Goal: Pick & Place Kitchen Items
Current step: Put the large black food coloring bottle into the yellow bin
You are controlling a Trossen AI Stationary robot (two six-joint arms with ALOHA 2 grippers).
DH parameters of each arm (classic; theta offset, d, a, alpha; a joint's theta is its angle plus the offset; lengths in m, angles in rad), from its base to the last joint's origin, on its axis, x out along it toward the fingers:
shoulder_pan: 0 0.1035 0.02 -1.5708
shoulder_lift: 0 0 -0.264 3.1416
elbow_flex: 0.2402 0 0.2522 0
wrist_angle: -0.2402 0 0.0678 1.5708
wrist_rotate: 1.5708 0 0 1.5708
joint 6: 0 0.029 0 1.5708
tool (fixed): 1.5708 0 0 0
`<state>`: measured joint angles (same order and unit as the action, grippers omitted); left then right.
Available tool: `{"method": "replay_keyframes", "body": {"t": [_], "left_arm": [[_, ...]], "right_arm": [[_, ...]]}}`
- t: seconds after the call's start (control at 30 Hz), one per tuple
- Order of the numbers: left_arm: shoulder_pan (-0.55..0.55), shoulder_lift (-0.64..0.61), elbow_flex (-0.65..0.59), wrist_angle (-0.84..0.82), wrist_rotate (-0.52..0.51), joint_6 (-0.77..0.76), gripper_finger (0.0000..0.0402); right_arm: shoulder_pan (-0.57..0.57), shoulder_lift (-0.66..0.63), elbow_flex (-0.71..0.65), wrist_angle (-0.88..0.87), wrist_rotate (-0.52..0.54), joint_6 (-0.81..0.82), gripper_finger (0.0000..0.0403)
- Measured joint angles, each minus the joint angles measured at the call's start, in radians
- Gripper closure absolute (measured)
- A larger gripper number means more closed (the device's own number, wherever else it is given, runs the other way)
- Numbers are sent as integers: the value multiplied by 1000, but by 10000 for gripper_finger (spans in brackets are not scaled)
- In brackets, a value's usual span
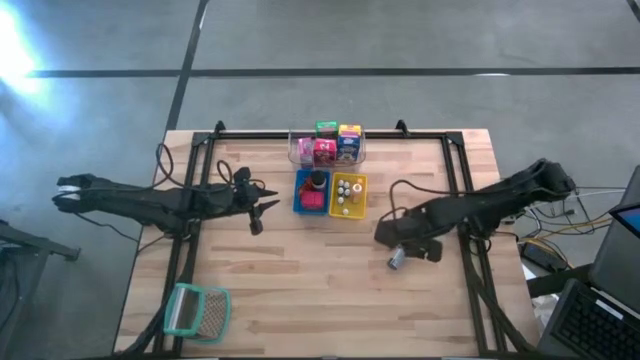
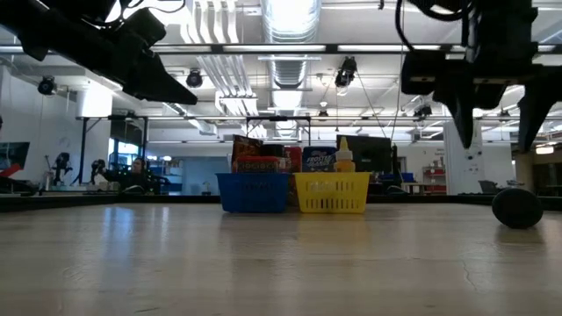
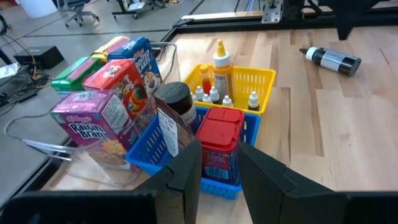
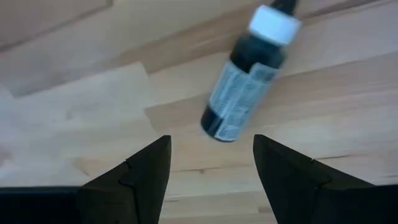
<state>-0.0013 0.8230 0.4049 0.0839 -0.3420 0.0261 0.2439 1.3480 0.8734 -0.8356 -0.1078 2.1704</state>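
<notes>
Where it lies on its side on the bare wood, the small bottle is the only grocery outside the containers.

Small bottle [image 4: 247, 84]: dark body, pale label, white cap; flat on the table [image 1: 300, 300], at about 4 o'clock from the trays, well apart from them. The low view shows its round end at the far right.

Right gripper [image 4: 211, 165]: hangs just above the bottle, jaws parted and empty, both fingers still above the bottle without touching it.

Blue tray [image 3: 244, 127]: towards the back of the table, about midway across, holding a dark jar [image 3: 176, 98] and a red can [image 3: 220, 142] with a red lid.

Yellow tray [image 3: 264, 79]: touching the blue tray at its 3 o'clock in the overhead view; holds a yellow squeeze bottle [image 3: 219, 59] and several tiny white-capped bottles [image 3: 214, 94].

Clear tub [image 1: 300, 155]: at 12 o'clock from the trays, just beside them; upright cereal boxes inside, a pink box [image 3: 102, 121] and a blue box [image 3: 142, 57] among them, plus a green packet [image 3: 78, 71].

Left gripper [image 3: 217, 180]: at 9 o'clock from the blue tray, near it, raised off the table; fingers a little apart, nothing between them.

Mesh basket [image 1: 197, 311]: teal rim, at 7 o'clock from the trays, near the table's front-left corner, well apart from everything else.
</notes>
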Motion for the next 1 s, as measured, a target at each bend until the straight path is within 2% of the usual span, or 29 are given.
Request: {"method": "replay_keyframes", "body": {"t": [0.23, 0.5, 0.63, 0.77, 1.0], "left_arm": [[0, 0, 0, -5, 0, 0, 293], [0, 0, 0, -6, 0, 0, 293], [0, 0, 0, -7, 0, 0, 293], [0, 0, 0, -11, 0, 0, 293], [0, 1, 0, -14, 0, 0, 293]], "right_arm": [[0, 87, -16, 21, -20, 8, 159], [-3, 128, -76, 45, -22, 68, 142], [-8, 142, -135, 120, -20, 81, 147], [-12, 133, -205, 227, 33, 97, 159], [-17, 131, -250, 251, 37, 58, 174]]}}
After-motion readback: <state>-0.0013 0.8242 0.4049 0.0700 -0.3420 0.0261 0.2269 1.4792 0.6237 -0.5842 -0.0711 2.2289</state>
